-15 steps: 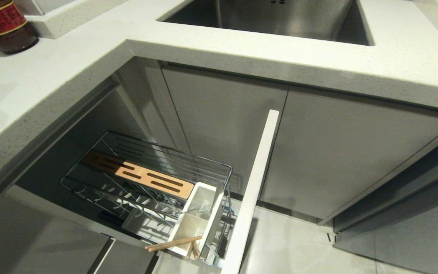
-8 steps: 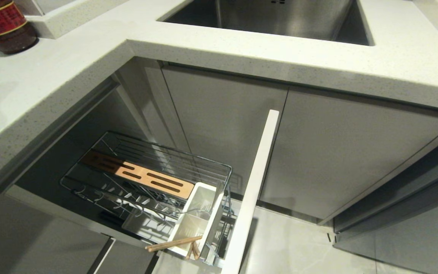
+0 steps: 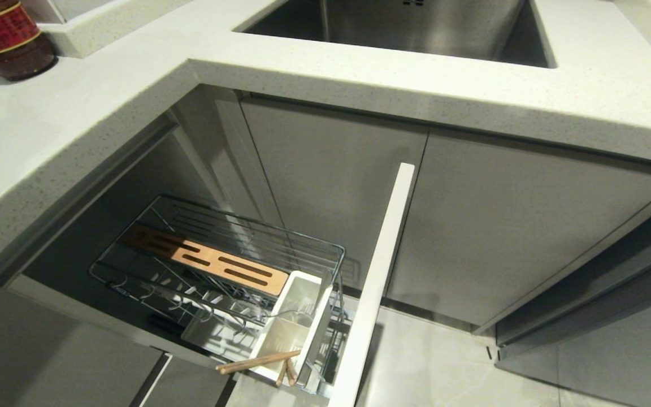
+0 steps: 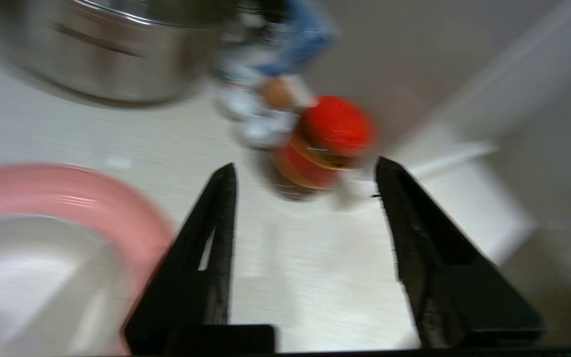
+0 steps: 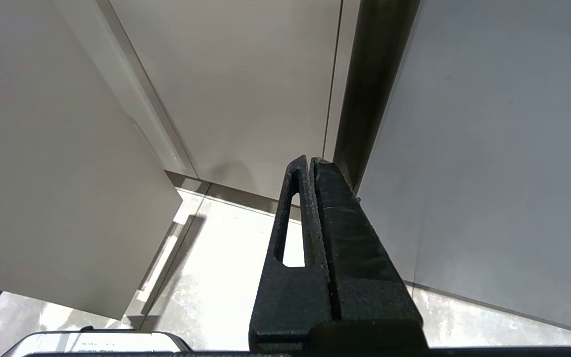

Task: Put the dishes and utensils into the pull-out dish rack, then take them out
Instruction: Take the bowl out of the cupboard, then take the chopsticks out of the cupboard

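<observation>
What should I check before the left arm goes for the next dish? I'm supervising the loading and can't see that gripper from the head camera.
1. Left gripper open and empty: ok, nothing between its fingers.
2. Pink plate within its view on the counter: ok, beside the gripper, not between the fingers.
3. Off-white bowl position: on the plate, it seems; contact cannot tell.
4. Red-capped bottle out of the way: not ok, it stands straight ahead of the fingers.
5. Pull-out dish rack pulled out, plate slots free: ok.
6. Chopsticks in the white caddy: ok, leaning out over its edge.
7. Right gripper parked and shut: ok.
</observation>
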Tool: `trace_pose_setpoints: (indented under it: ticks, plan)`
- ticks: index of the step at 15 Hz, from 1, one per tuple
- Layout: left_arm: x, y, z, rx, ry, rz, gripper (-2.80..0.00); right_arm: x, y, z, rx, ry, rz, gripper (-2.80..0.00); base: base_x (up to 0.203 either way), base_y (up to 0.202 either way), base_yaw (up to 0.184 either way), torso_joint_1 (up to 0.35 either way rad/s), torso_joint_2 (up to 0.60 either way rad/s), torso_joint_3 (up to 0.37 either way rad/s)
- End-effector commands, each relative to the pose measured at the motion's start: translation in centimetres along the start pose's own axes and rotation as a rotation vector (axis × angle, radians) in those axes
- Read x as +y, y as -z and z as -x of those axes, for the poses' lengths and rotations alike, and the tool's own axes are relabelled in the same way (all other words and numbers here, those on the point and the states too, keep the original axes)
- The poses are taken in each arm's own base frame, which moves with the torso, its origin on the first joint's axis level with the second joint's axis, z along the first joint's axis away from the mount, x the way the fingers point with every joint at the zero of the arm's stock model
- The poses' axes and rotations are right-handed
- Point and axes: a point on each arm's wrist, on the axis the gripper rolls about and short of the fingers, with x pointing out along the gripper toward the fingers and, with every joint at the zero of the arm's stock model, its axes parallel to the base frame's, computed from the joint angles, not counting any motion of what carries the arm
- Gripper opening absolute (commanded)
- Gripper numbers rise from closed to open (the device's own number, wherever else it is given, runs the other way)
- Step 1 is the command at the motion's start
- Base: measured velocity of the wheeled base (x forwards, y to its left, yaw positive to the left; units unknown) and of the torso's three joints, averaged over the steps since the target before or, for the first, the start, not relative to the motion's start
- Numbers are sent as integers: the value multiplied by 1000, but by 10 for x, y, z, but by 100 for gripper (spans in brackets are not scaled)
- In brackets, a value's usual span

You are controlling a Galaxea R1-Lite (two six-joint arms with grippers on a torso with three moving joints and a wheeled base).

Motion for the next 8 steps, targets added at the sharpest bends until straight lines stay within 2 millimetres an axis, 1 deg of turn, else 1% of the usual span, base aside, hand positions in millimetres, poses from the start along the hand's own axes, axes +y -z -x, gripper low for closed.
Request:
trace_pose_setpoints:
  ticks: [1,3,5,6,8]
  plan:
    - [-9,1,19,78,146,126,-280,0,7,-2,26,0,0,-280,0,0,0,0,0,0]
    - [-16,14,22,201,238,167,-280,0,7,-2,26,0,0,-280,0,0,0,0,0,0]
    - [-24,35,25,358,328,169,-280,0,7,-2,26,0,0,-280,0,0,0,0,0,0]
    - [-30,52,26,458,366,147,-280,0,7,-2,26,0,0,-280,0,0,0,0,0,0]
    - [-41,96,26,669,379,32,-280,0,7,-2,26,0,0,-280,0,0,0,0,0,0]
